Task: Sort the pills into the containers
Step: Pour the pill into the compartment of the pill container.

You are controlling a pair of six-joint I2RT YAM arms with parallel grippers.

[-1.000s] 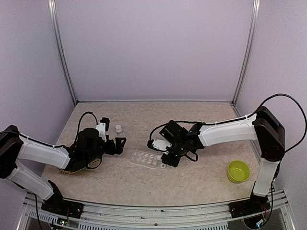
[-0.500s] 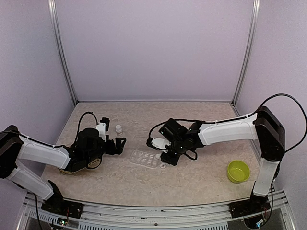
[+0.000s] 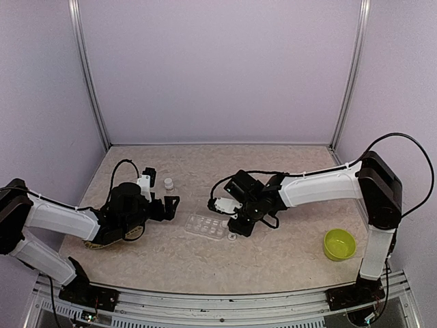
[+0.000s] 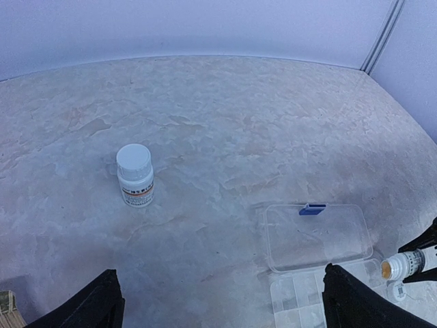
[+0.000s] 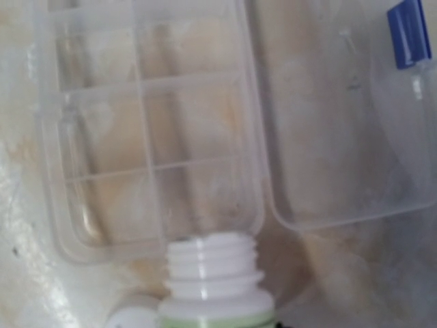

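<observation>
lilac walls and two aluminium corner posts (image 3: 89, 75) close in a beige, marble-veined table (image 3: 273, 171), matt and flat. the left gripper (image 3: 172, 203) hangs near the table with its black fingers (image 4: 95, 307) spread wide apart, holding nothing. the right gripper (image 3: 231, 208) is clamped on a white plastic bottle with a threaded, uncapped neck (image 5: 213, 273), tipped over so its mouth sits at the edge of the clear, flat plastic compartment box (image 3: 207, 226). that box lies on the table between the arms, its glossy hinged lid (image 4: 315, 236) laid open flat, with a small blue latch (image 4: 312, 209). a smooth lime-green bowl (image 3: 339, 244) sits well apart to the right. a capped white pill bottle (image 4: 135, 175) stands upright. orange-yellow pills (image 4: 386, 270) tint the held bottle's mouth, too small to count.
</observation>
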